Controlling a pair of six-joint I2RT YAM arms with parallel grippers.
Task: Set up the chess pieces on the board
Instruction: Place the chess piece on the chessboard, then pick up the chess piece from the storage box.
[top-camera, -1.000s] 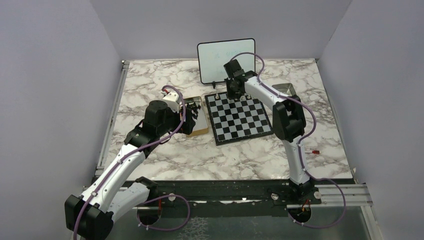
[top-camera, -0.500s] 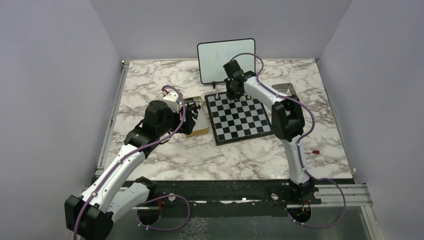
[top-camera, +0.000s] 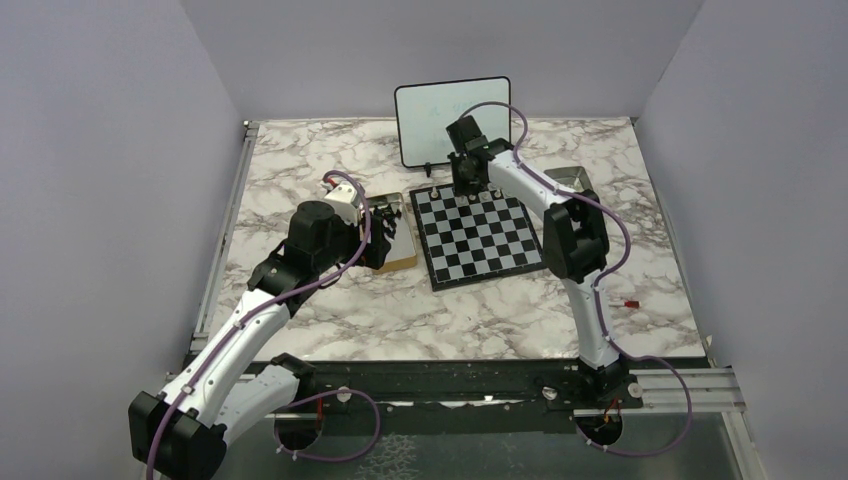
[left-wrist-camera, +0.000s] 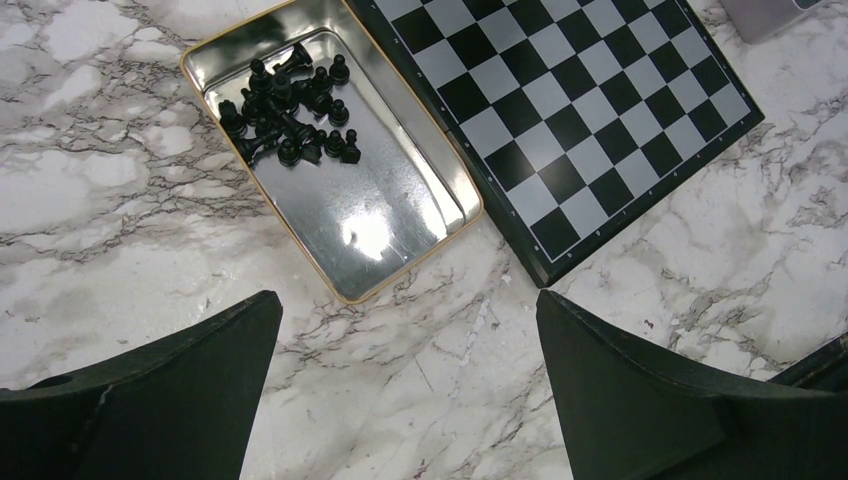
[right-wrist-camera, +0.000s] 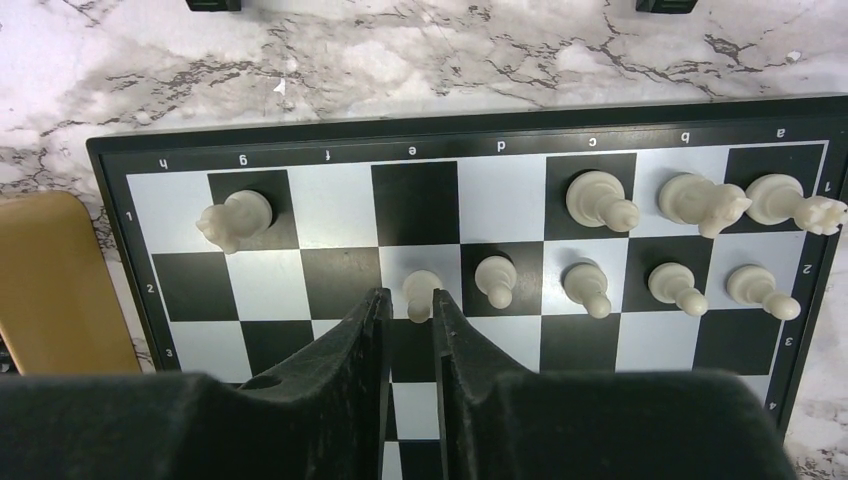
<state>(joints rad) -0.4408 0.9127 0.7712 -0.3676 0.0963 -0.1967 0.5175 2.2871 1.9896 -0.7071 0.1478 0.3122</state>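
Note:
The board (top-camera: 480, 240) lies at mid-table, right of my left arm. In the right wrist view several pale chess pieces stand on its first two ranks: a knight (right-wrist-camera: 235, 218) on g1, three pieces on c1 to a1, and a row of pawns from a2 to e2. My right gripper (right-wrist-camera: 408, 300) hovers low over the far edge of the board (right-wrist-camera: 330, 200), jaws narrowly open. The e2 pawn (right-wrist-camera: 421, 292) stands between the fingertips with a thin gap on its left side. My left gripper (left-wrist-camera: 407, 300) hangs wide open above bare marble, holding nothing.
A gold-rimmed tin (left-wrist-camera: 380, 210) left of the board holds a heap of black chessmen (left-wrist-camera: 290, 110). A whiteboard (top-camera: 450, 115) stands behind the board. A second metal tin (top-camera: 565, 178) sits at the right, and a small red object (top-camera: 630, 301) lies on the marble.
The right gripper's jaws have parted slightly around the e2 pawn. Neither arm has visibly shifted.

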